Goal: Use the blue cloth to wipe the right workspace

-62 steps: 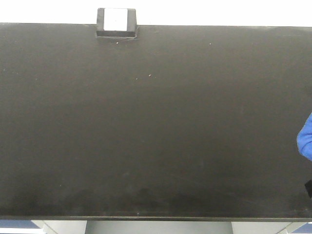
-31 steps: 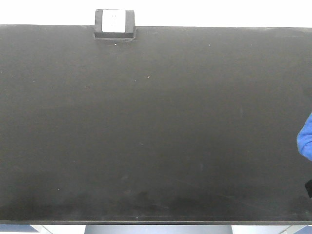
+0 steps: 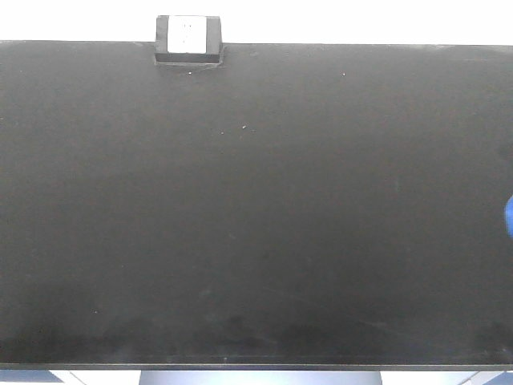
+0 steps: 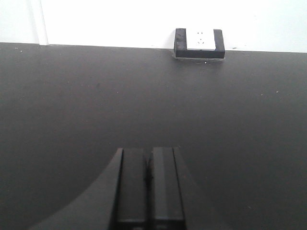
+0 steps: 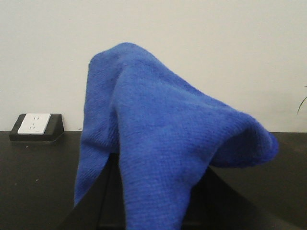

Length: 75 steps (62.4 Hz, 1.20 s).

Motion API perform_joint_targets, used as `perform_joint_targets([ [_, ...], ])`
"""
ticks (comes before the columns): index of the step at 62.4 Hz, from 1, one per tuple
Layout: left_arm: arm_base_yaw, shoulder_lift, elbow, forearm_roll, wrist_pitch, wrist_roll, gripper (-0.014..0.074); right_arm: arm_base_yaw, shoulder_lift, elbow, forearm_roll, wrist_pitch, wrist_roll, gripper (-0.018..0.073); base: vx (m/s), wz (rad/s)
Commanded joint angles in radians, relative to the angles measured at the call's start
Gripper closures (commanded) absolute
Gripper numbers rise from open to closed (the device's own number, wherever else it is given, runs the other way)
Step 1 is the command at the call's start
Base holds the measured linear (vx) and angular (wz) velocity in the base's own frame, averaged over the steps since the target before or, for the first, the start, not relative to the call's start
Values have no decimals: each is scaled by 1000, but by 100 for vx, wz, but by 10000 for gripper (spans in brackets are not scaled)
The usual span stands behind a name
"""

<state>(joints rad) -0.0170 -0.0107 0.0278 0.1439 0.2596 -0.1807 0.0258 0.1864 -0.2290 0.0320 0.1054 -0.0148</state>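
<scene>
The blue cloth (image 5: pixel 158 120) fills the middle of the right wrist view, standing up in a peak and draping down over my right gripper (image 5: pixel 156 187), which is shut on it; its fingertips are hidden under the fabric. In the front view only a blue sliver of the cloth (image 3: pixel 509 218) shows at the right edge, above the right workspace (image 3: pixel 256 208), a wide matte black benchtop. My left gripper (image 4: pixel 149 155) hovers low over the benchtop (image 4: pixel 72 105), shut with nothing in it.
A small black box with a white socket face (image 3: pixel 188 38) sits at the benchtop's back edge against a white wall, also seen as the box (image 4: pixel 199 43) and the box (image 5: pixel 36 127). The front edge (image 3: pixel 256 366) runs along the bottom.
The blue cloth at the right edge of the front view has slid further right, leaving only a sliver. The dark part below it has left the view.
</scene>
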Motion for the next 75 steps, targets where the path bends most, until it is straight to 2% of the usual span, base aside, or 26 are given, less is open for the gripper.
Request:
perform_joint_targets([
  [1, -5, -16, 30, 1, -81, -8, 602, 1, 83, -141, -21, 79, -38, 559, 0, 0],
  [14, -5, -16, 30, 1, -81, -8, 602, 1, 356, -365, -32, 401, -115, 559, 0, 0],
  [24, -5, -16, 30, 1, -81, -8, 602, 1, 555, -439, -32, 523, -131, 559, 0, 0],
  [38, -5, -16, 30, 1, -81, -8, 602, 1, 738, -439, -18, 485, -130, 559, 0, 0],
  [60, -5, -16, 30, 1, -81, -8, 602, 1, 1082, -439, -17, 242, -130, 559, 0, 0],
  [75, -5, -16, 30, 1, -81, -8, 602, 1, 1313, -439, -10, 124, -130, 559, 0, 0],
])
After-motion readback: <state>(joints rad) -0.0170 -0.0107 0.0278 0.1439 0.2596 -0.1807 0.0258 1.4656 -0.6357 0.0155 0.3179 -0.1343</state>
